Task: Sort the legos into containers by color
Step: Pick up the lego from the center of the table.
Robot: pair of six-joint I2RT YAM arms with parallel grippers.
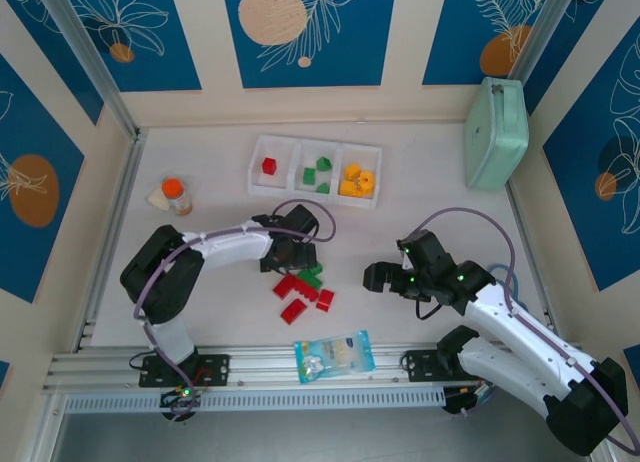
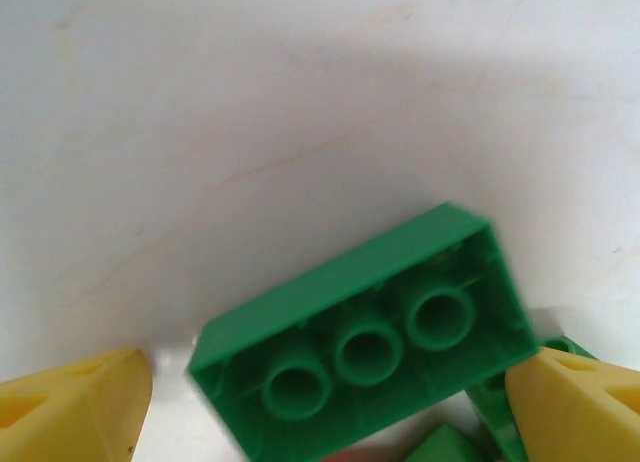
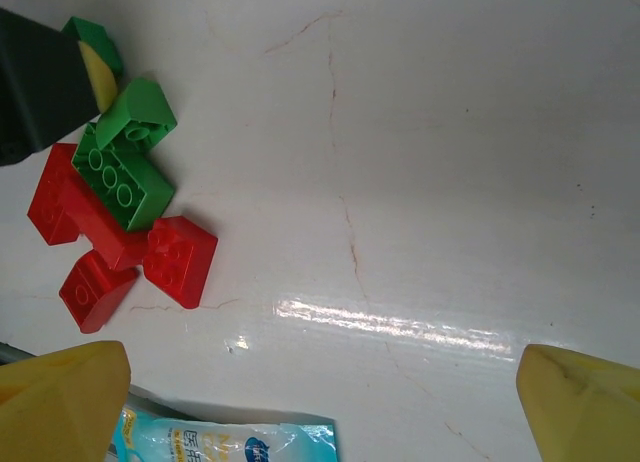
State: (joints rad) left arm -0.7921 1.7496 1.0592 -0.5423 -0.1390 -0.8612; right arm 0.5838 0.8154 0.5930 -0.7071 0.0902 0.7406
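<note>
The white three-compartment tray is the landmark: its left cell holds one red piece, the middle cell green pieces and the right cell yellow pieces, so colour decides each cell. On the tray's near side the left gripper hangs low over the unsorted pile. Its jaws are wide and straddle a green brick without clamping it, which is probably meant for the middle cell. Nearer and to the right of the tray, the right gripper waits fully spread and empty, clear of the pile. That pile is reds and greens, touching. The green brick lies underside up, with three round tubes in its hollow.
</note>
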